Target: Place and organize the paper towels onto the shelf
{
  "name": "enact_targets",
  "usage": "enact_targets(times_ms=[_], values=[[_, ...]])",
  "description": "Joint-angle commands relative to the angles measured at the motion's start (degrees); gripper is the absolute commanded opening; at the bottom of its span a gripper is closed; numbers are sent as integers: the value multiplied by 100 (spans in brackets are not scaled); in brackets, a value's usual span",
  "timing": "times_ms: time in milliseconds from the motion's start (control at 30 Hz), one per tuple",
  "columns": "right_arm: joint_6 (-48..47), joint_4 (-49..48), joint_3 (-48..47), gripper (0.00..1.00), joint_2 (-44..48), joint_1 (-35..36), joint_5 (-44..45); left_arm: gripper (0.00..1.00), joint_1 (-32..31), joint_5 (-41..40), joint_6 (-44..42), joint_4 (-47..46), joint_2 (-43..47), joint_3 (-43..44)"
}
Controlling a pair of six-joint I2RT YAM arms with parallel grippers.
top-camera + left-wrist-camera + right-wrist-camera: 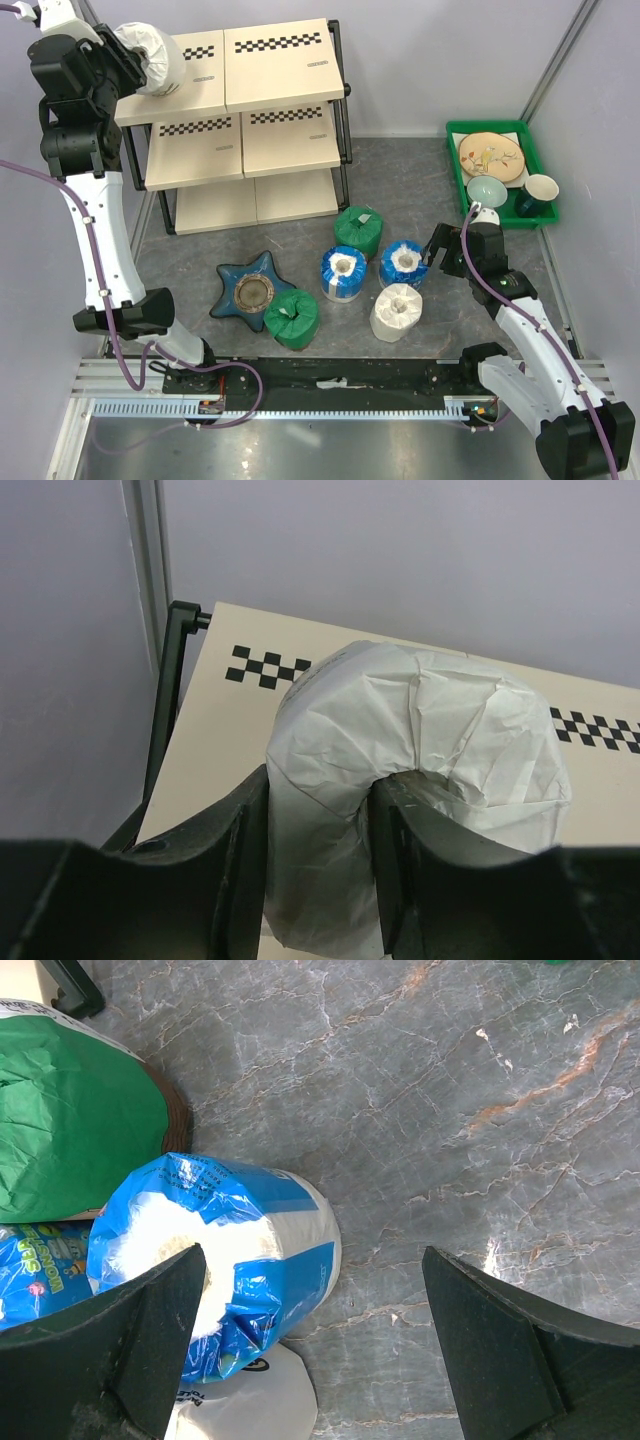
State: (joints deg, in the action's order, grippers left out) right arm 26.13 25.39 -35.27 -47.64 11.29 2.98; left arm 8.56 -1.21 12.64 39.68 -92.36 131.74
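Note:
My left gripper (135, 62) is shut on a white paper towel roll (152, 55), held at the left end of the shelf's (280, 60) top board. In the left wrist view one finger sits inside the roll's (420, 720) core and the other outside, the gripper (320, 860) pinching its wall over the shelf board (220, 740). On the floor stand two green rolls (358, 230) (292, 318), two blue rolls (343, 272) (403, 263) and a white roll (397, 312). My right gripper (437, 250) hangs open just right of a blue roll (230, 1250), holding nothing (310, 1350).
A blue star-shaped dish (250, 290) lies left of the floor rolls. A green tray (520, 127) with a plate, bowl and cup sits at the back right. The right wrist view also shows a green roll (70, 1130) and a white roll (250, 1400).

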Motion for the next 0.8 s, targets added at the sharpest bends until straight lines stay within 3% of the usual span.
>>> enact_targets(times_ms=[0, 767], values=[[-3, -95, 37, 98, 61, -4, -43, 52, 23, 95, 133, -233, -63, -8], [-29, -95, 20, 98, -17, -4, -79, 62, 23, 244, 221, -356, -204, 326]])
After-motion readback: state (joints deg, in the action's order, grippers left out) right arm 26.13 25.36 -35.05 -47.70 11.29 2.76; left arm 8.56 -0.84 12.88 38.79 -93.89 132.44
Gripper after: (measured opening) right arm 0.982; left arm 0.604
